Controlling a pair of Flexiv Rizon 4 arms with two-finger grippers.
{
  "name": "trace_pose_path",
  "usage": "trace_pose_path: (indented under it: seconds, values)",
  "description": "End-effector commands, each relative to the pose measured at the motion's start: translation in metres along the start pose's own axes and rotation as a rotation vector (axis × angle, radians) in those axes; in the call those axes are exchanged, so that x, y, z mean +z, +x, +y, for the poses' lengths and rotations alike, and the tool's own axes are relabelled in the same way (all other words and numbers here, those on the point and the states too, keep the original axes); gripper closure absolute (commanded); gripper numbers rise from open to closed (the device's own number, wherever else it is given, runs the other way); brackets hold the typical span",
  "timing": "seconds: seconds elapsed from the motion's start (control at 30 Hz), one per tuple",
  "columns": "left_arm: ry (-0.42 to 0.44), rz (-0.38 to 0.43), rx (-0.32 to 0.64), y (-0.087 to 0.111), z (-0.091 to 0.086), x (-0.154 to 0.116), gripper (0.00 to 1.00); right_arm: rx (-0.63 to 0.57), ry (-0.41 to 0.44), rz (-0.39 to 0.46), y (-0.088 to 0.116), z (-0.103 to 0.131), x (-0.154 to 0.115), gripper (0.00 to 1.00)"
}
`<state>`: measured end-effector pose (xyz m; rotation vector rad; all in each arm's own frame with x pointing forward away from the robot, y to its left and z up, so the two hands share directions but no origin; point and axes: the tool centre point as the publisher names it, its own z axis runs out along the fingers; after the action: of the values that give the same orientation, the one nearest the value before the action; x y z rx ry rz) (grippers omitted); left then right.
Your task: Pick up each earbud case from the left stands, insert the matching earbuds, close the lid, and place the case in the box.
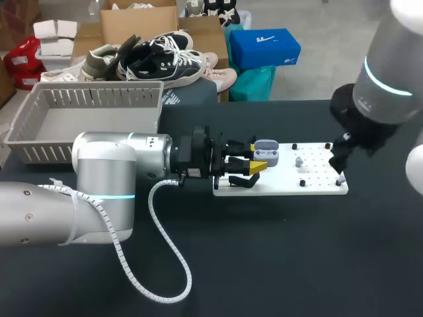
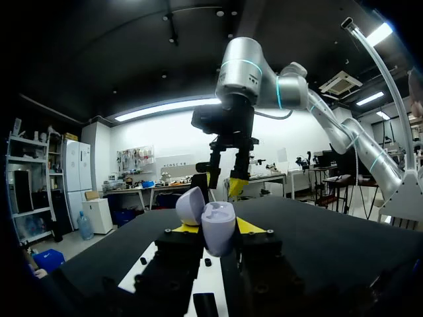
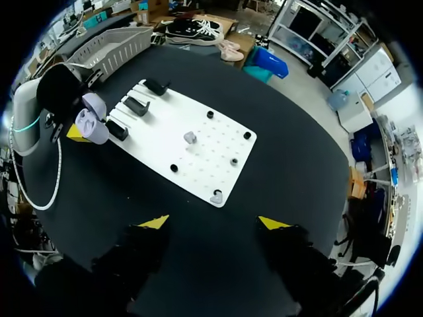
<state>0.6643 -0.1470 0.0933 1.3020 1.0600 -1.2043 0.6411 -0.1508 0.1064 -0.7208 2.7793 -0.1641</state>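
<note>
- My left gripper (image 1: 256, 157) is clamping the open earbud case (image 2: 218, 232) from both sides between its yellow tips. The jaws are standing only as wide as the case, and the lid is tipping up just ahead of the fingers.
- The case is hanging over the stand end of the white peg plate (image 1: 310, 188), which is lying flat on the black table (image 1: 264, 264).
- My right gripper (image 3: 213, 222) is hovering high over the plate's other end, jaws spread wide and holding nothing.
- Just ahead of those open jaws, the nearer earbud (image 3: 216, 196) is sitting close to the plate's edge. The farther earbud (image 3: 190, 137) is resting mid-plate among black pegs (image 3: 210, 114).
- Black stands (image 3: 137, 105) are lining the plate's end beside the left fingers.
- The grey slatted basket (image 1: 39, 142) is sitting back behind the left gripper, near the table's edge.
- Bare black tabletop is stretching away on either side of the right jaws.
</note>
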Motion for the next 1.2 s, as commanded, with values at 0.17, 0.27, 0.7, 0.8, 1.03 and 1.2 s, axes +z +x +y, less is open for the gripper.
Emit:
trace_pose_path:
  seconds: [0.17,0.27,0.7,0.8,1.03,1.2]
  values:
    - [0.003,-0.004,0.001,0.002,0.001,0.000,1.00,-0.013,0.198,0.067,-0.001,0.010,0.035,0.44]
    - [0.003,-0.004,0.001,0.002,0.001,0.000,1.00,-0.012,0.211,0.088,0.001,0.008,0.046,0.46]
    - [0.003,-0.004,0.001,0.002,0.001,0.000,1.00,0.024,0.222,0.123,0.004,0.001,0.072,0.40]
    - [0.003,-0.004,0.001,0.002,0.001,0.000,1.00,0.027,0.217,0.128,0.003,0.000,0.076,0.45]
    - [0.003,-0.004,0.001,0.002,0.001,0.000,1.00,0.042,0.206,0.142,0.002,-0.003,0.086,0.54]
    - [0.003,-0.004,0.001,0.002,0.001,0.000,1.00,0.053,0.196,0.142,0.002,-0.003,0.088,0.56]
